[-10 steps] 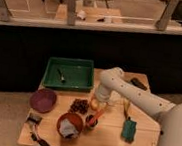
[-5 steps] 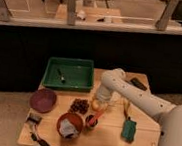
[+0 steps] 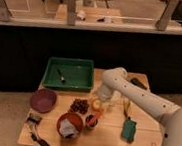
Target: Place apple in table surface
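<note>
The apple (image 3: 96,105) is a small pale yellow-orange fruit seen against the light wooden table surface (image 3: 106,140), between the dark grape cluster (image 3: 79,106) and the elongated yellow fruit (image 3: 126,107). My gripper (image 3: 101,99) reaches down from the white arm (image 3: 132,93) and is right at the apple's upper right side. The gripper hides part of the apple. I cannot tell whether the apple rests on the planks.
A green tray (image 3: 51,77) holding a small utensil stands at the back left. A purple plate (image 3: 43,100), a red bowl (image 3: 70,124), a small red cup (image 3: 92,120), a green object (image 3: 129,129), a brush (image 3: 34,120) and a black item (image 3: 139,84) lie around.
The arm's upper part has stayed about where it was. The apple stays in place.
</note>
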Robot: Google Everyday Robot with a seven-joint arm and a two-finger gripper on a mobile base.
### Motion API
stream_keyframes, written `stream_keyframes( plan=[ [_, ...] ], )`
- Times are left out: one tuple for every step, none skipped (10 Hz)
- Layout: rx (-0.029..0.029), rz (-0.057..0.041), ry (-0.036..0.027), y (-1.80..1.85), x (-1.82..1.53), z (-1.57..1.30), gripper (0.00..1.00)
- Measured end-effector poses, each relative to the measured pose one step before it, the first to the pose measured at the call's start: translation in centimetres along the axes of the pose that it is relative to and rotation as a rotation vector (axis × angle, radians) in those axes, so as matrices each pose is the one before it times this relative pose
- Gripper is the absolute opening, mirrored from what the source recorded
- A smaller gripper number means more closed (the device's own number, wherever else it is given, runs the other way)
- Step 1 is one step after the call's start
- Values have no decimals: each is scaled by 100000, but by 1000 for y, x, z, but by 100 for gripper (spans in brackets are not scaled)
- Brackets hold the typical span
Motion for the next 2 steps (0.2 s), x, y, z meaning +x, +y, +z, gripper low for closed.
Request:
stream_keyframes(
  plan=[
    [3400,698,-209,-458,45,-1949,80],
    [2361,434,-600,-318,135,-1227,80]
  ],
)
